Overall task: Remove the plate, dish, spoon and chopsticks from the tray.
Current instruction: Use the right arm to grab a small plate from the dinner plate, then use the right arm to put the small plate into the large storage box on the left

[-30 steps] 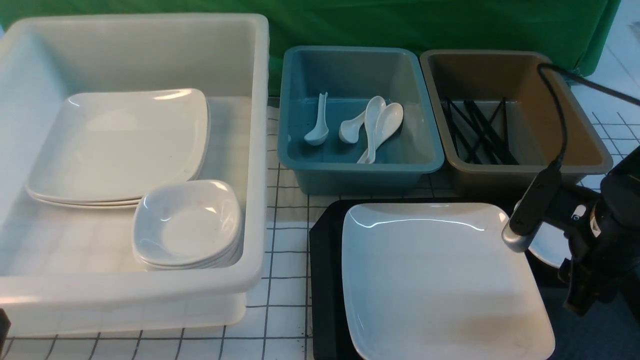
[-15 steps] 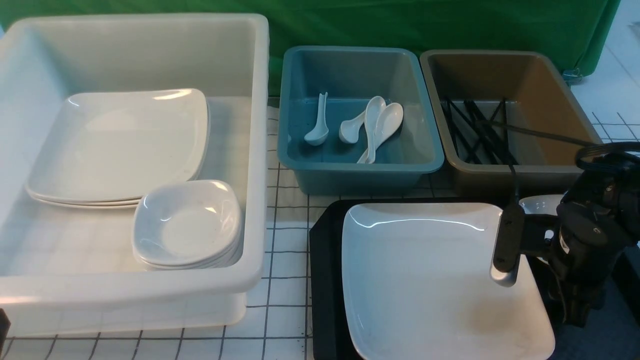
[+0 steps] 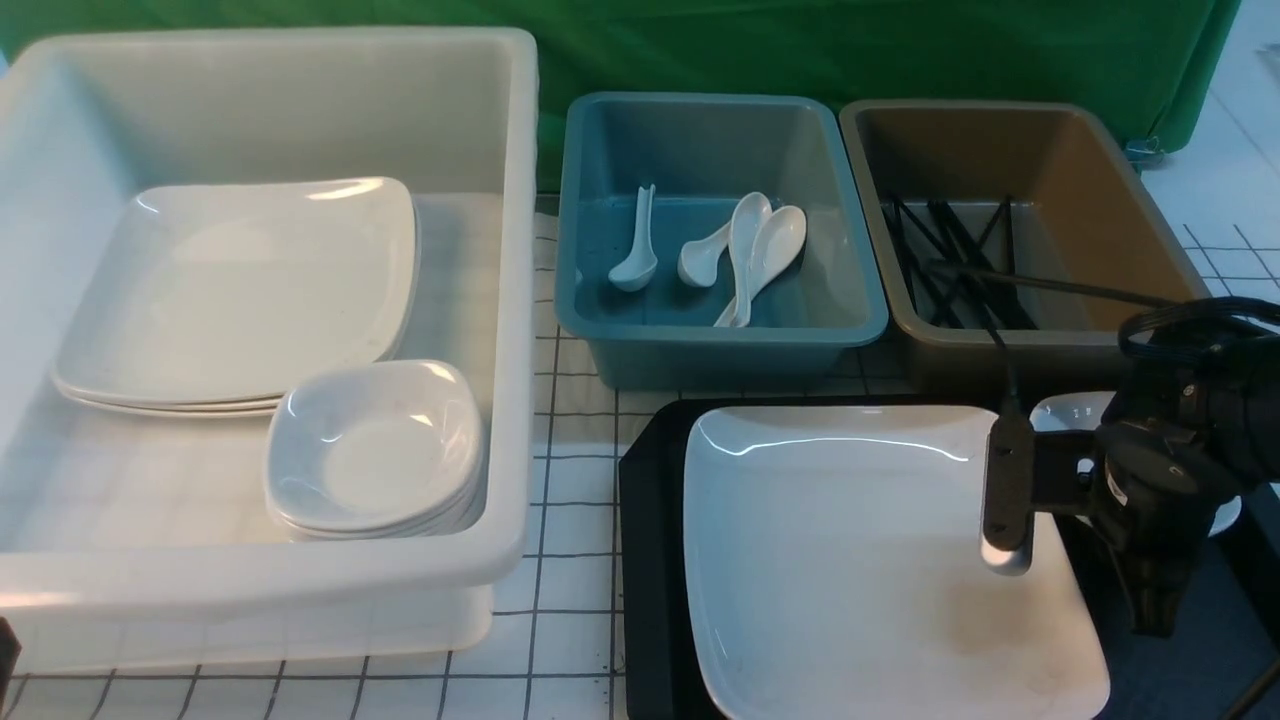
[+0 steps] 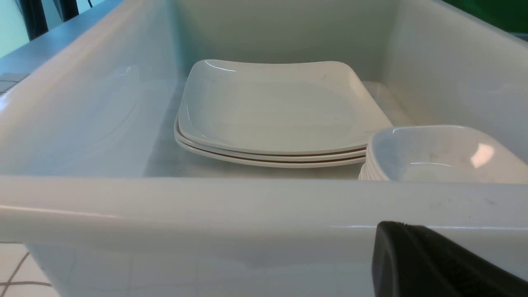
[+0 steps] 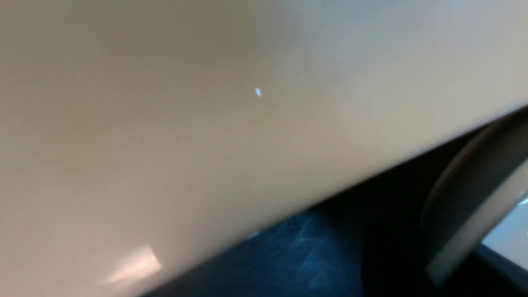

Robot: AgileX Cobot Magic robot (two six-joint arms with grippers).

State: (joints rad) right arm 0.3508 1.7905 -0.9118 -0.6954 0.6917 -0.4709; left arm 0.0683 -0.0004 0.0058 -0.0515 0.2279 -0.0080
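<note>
Lying just left of the right hand (image 3: 1160, 600) — the plate (image 3: 860, 540).

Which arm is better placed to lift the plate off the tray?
Probably right: the right gripper is down at the plate's right edge; the left gripper faces the white bin, away from it.

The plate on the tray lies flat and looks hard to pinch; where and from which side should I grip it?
Likely the raised rim of the plate on the robot's left, coming in low from that side. It lies flat, so only the rim gives fingers an edge; bare tray there leaves room, while a small dish crowds the right.
</note>
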